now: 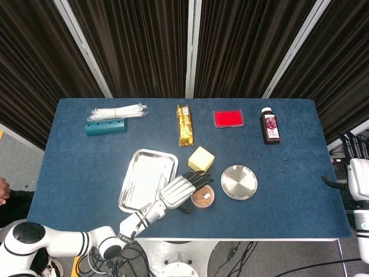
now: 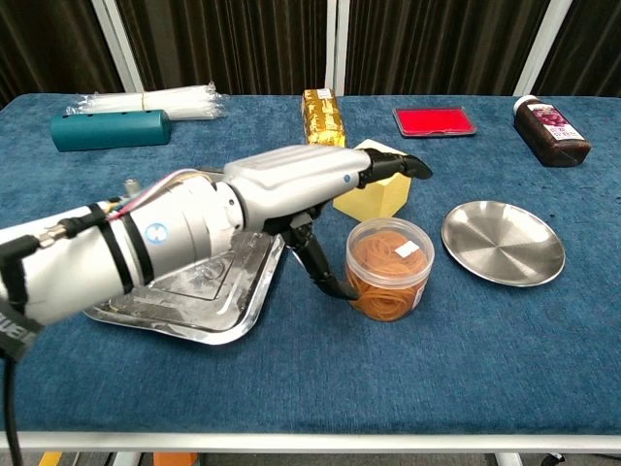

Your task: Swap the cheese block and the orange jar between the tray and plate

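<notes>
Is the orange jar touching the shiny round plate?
Apart. The chest view shows bare blue tablecloth between the orange jar and the plate; the head view shows the same gap. The jar stands on the cloth beside the left hand.

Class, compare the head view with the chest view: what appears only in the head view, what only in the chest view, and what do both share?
Only the head view shows the right hand, off the table's right edge. Only the chest view shows the orange jar's side wall, with the left hand's thumb beside it and its fingers spread above. Both share the tray, cheese block, plate, gold packet, red case and dark bottle.
</notes>
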Controlling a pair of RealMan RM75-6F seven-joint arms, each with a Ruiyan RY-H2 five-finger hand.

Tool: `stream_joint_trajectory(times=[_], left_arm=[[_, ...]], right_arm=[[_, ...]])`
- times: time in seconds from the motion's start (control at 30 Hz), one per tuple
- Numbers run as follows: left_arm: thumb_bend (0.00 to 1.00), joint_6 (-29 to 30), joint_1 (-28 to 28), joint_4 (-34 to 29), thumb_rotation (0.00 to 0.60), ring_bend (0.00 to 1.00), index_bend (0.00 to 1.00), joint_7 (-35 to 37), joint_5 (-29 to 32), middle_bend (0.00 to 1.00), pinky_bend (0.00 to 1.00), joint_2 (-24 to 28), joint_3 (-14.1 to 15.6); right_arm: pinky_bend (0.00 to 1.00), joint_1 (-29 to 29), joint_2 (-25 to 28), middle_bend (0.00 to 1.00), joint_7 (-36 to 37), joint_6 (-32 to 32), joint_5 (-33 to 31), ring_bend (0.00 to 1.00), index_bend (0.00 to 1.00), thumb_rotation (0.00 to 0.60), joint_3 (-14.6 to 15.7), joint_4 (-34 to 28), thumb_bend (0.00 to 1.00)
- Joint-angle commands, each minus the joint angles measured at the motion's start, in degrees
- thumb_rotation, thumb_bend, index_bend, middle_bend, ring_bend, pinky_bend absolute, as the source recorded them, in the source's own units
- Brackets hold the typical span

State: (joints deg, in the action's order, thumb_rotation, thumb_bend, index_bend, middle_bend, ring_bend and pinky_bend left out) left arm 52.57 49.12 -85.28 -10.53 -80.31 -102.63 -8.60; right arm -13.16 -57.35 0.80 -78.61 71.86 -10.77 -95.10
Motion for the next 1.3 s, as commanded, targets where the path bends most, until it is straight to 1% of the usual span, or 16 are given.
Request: stream_joint_trajectory(times=[0.03, 0.13, 0.23, 0.33, 0.43, 0.53, 0.6, 0.67, 0.8, 0.93, 1.13, 1.3], left_arm=[[0.03, 1.27, -1.05, -2.83, 0.600, 0.00, 0.07, -1.91, 1.18, 0.04, 0.17, 3.43, -0.49], [0.03, 3.60, -2.52, -5.29, 0.600, 0.00, 0.08, -3.24, 3.30, 0.05, 0.17, 7.56, -2.30], [0.03, 5.58, -3.39, -5.41, 0.600, 0.00, 0.09, -4.04, 5.39, 0.07, 0.17, 10.46, -4.56], [0.03, 5.74, -3.06, -3.35, 0.600, 0.00, 0.10, -2.74, 7.21, 0.07, 0.17, 11.93, -6.93], [0.03, 4.14, -1.22, 1.95, 0.600, 0.00, 0.10, 0.40, 6.53, 0.08, 0.17, 11.09, -7.89], [0.03, 2.31, 0.93, 6.49, 0.600, 0.00, 0.10, 3.93, 3.91, 0.09, 0.17, 9.36, -7.30], [0.03, 0.70, 2.97, 9.59, 0.600, 0.00, 0.10, 6.46, 0.47, 0.10, 0.17, 8.41, -6.00], [0.03, 0.94, 4.66, 12.78, 0.600, 0.00, 0.10, 8.20, -2.65, 0.10, 0.17, 6.74, -5.17], [0.03, -0.45, 7.82, 18.62, 0.600, 0.00, 0.10, 13.31, -5.46, 0.10, 0.17, 3.75, -4.37], [0.03, -1.70, 11.02, 23.31, 0.600, 0.00, 0.10, 15.95, -8.43, 0.10, 0.17, 1.87, -3.06], [0.04, -3.14, 14.91, 29.57, 0.600, 0.00, 0.10, 18.67, -9.95, 0.08, 0.17, -1.81, -2.55], [0.04, -7.74, 19.53, 34.79, 0.600, 0.00, 0.10, 21.92, -10.36, 0.08, 0.17, -4.12, -2.03]], right_arm=[[0.00, 0.14, 0.09, 0.00, 0.00, -0.08, 0.05, 0.00, 0.00, 0.600, -0.11, -0.14, 0.00], [0.00, 0.36, 0.16, 0.00, 0.20, -0.22, 0.13, 0.00, 0.00, 0.600, -0.23, 0.00, 0.00], [0.00, 0.53, 0.15, 0.00, 0.58, -0.27, 0.07, 0.00, 0.00, 0.600, -0.40, 0.27, 0.00], [0.00, 0.68, 0.07, 0.00, 0.81, -0.44, 0.14, 0.00, 0.00, 0.600, -0.57, 0.38, 0.00], [0.00, 0.78, 0.07, 0.00, 0.56, -0.61, 0.35, 0.00, 0.00, 0.600, -0.66, 0.17, 0.00], [0.00, 0.82, 0.07, 0.00, 0.18, -0.68, 0.39, 0.00, 0.00, 0.600, -0.74, -0.08, 0.00], [0.00, 0.85, 0.07, 0.00, -0.15, -0.64, 0.34, 0.00, 0.00, 0.600, -0.78, -0.25, 0.00], [0.00, 0.88, 0.13, 0.00, -0.51, -0.58, 0.30, 0.00, 0.00, 0.600, -0.78, -0.45, 0.00], [0.00, 0.99, 0.19, 0.00, -0.98, -0.55, 0.28, 0.00, 0.00, 0.600, -0.78, -0.77, 0.00], [0.00, 1.08, 0.03, 0.00, -1.04, -0.27, -0.09, 0.00, 0.00, 0.600, -0.82, -0.48, 0.00], [0.00, 1.13, -0.41, 0.00, -0.47, 0.42, -0.56, 0.00, 0.00, 0.600, -0.82, 0.45, 0.00], [0.00, 1.37, -0.66, 0.00, -0.03, 0.55, -0.61, 0.00, 0.00, 0.600, -0.78, 1.07, 0.00]])
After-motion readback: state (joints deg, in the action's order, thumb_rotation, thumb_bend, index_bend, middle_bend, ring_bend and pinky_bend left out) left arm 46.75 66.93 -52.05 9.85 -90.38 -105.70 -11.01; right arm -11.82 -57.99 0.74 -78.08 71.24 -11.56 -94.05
